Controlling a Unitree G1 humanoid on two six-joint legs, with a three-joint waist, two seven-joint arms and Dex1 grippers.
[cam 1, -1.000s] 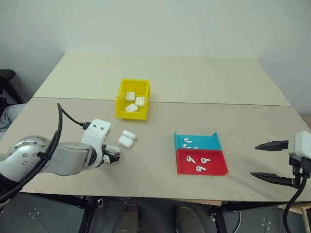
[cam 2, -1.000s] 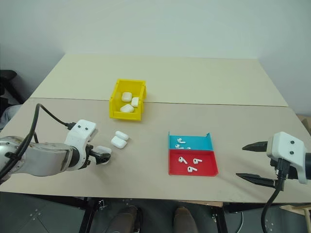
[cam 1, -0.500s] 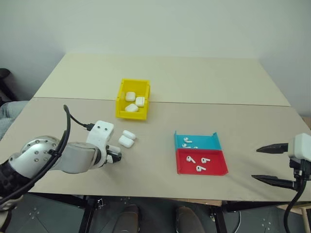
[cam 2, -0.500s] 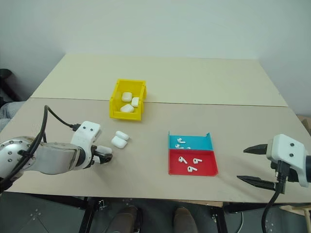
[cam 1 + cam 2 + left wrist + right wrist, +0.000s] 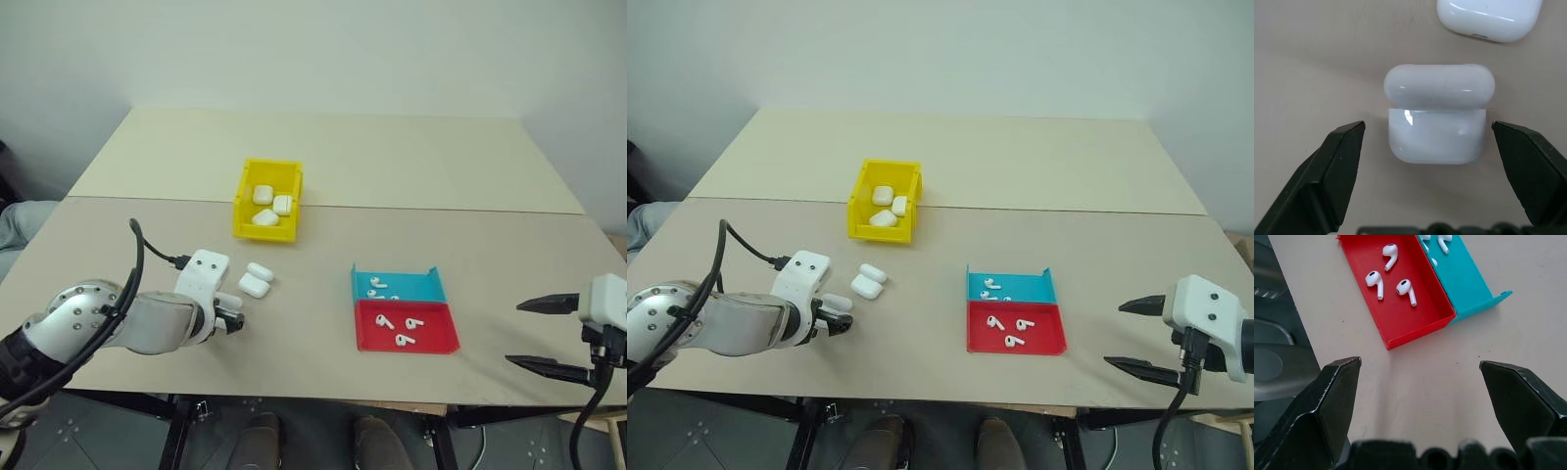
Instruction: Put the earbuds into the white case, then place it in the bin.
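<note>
The surface is a pale beige table [image 5: 411,166] made of two tops pushed together, the seam running straight across beneath the yellow bin [image 5: 267,200]; beyond it stands a plain, light wall, and under the near edge dark metal table legs and a grey floor show.

The bin sits left of centre, across the seam on both tops, with three white cases lying in it; one more case lies on the bare tabletop a little nearer, its lid open. A further white case [image 5: 1437,112] sits nearer the robot, between the two black fingers of the left gripper [image 5: 231,318], which are spread wide on either side without touching it (its lid appears to be tipped open, though the angle makes that hard to confirm).

Right of centre a shallow teal tray [image 5: 398,285] and a shallow red tray [image 5: 406,326] lie touching along one long side; the earbuds [image 5: 1390,271] are loose in both.

The right gripper [image 5: 547,334] hangs at the table's near right corner, fingers wide apart and empty, well clear of the trays.
</note>
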